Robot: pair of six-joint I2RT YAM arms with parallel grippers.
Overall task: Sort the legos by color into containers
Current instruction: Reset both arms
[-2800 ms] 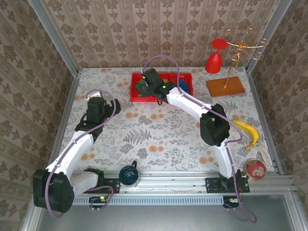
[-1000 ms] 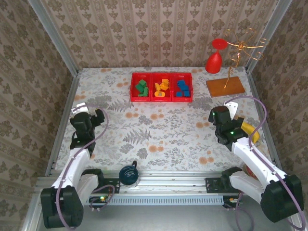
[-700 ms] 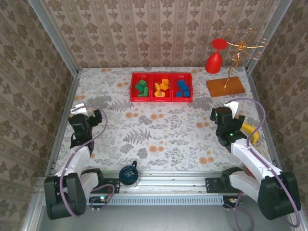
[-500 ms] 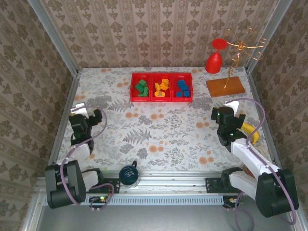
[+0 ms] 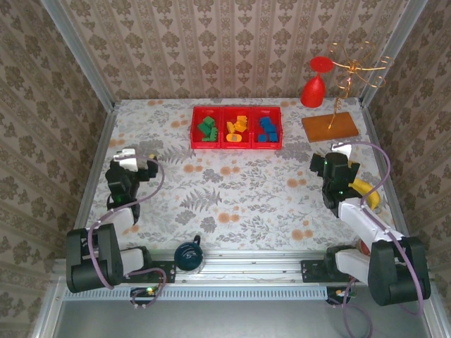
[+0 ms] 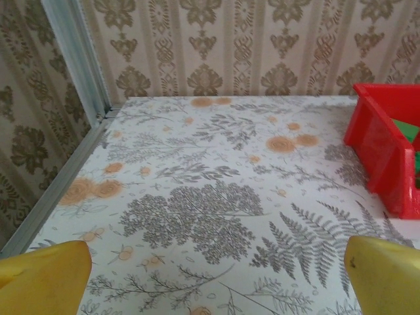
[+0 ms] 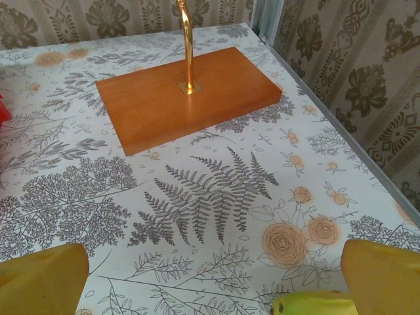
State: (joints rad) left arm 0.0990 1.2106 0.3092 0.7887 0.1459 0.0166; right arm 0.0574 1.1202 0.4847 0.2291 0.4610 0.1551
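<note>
Legos [image 5: 237,126], colour-sorted in red containers [image 5: 236,146], twelve o'clock on desk [image 5: 232,193]; left claw [image 6: 210,279] at nine, right claw [image 7: 210,279] at three, both spread.

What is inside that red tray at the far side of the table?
The red tray holds toy bricks sorted by color: green bricks in its left compartment, orange-yellow bricks in the middle, blue bricks on the right. They lie piled, so anything underneath is hidden.
</note>
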